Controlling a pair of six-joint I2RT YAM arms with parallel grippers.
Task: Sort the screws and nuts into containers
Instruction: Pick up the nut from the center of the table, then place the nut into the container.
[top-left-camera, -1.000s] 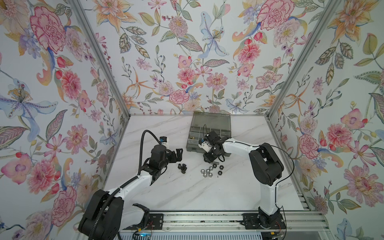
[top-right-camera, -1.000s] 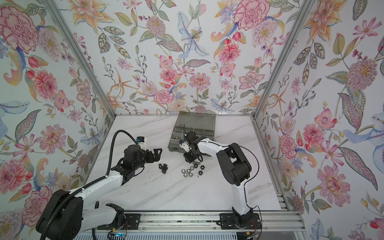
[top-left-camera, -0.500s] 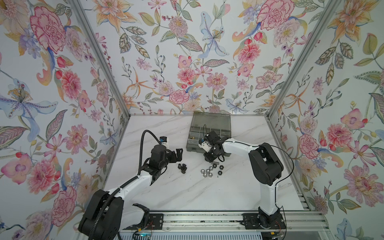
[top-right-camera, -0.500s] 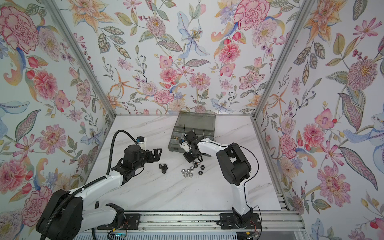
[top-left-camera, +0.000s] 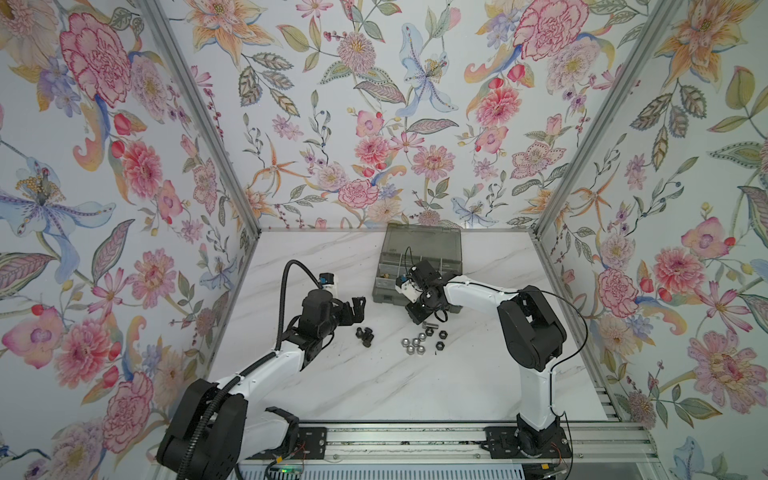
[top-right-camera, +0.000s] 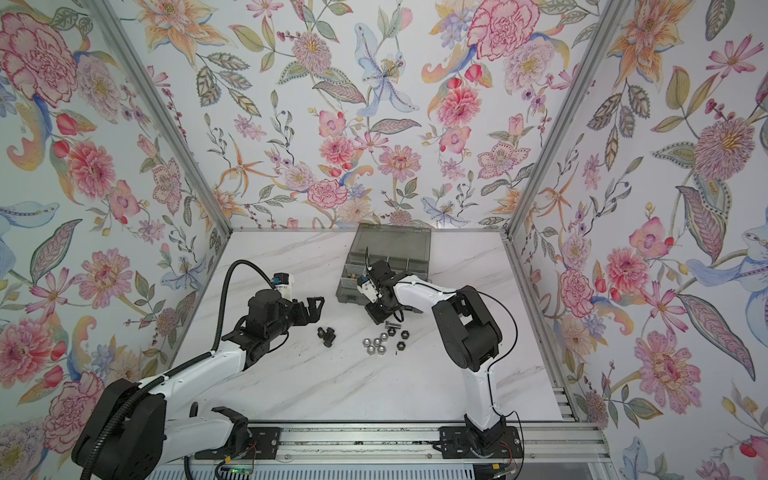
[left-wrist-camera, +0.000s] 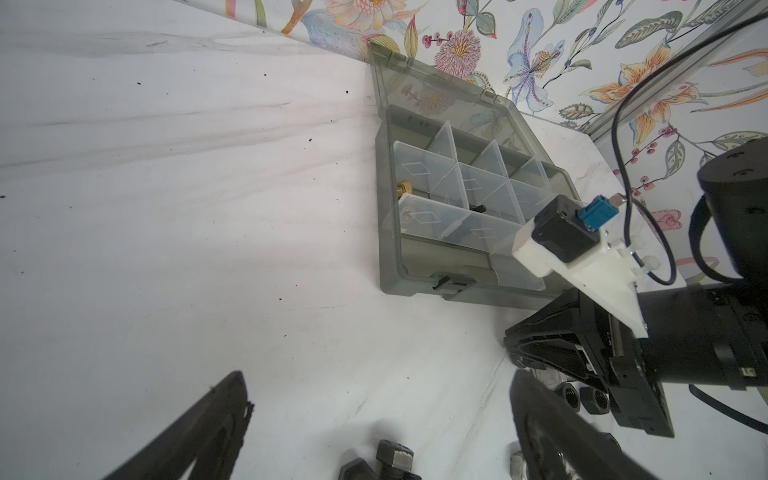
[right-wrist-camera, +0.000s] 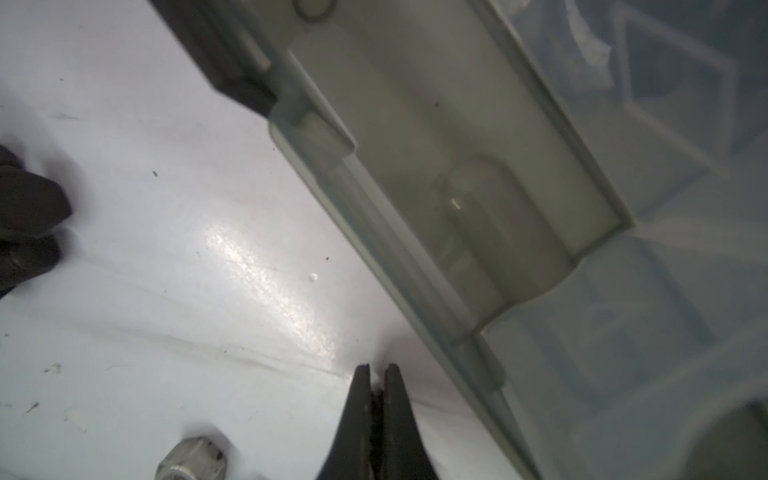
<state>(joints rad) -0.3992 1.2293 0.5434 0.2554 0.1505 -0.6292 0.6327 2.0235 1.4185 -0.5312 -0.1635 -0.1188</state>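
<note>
The right claw (top-left-camera: 415, 319) points down at the tabletop (top-left-camera: 374, 386) just near of the organiser box (top-left-camera: 422, 249). Its fingers (right-wrist-camera: 357, 415) are pressed together, and the wrist view shows nothing between them, though something tiny could be hidden there. The left claw (top-left-camera: 358, 306) hangs spread wide and empty above the tabletop, to the left of the box. Just near of it the black bolts (top-left-camera: 365, 335) lie in a small huddle. To their right, just near of the right claw, sits the cluster of nuts (top-left-camera: 413, 345): silver ones close together, black nuts (top-left-camera: 440, 345) on the right side, and a silver hex-head bolt (top-left-camera: 430, 325) at the far edge. The box stands open at the far middle of the tabletop, its lid raised toward the far wall. A brass-coloured piece (left-wrist-camera: 403, 189) rests in a compartment (left-wrist-camera: 415, 170) at the box's left end.
</note>
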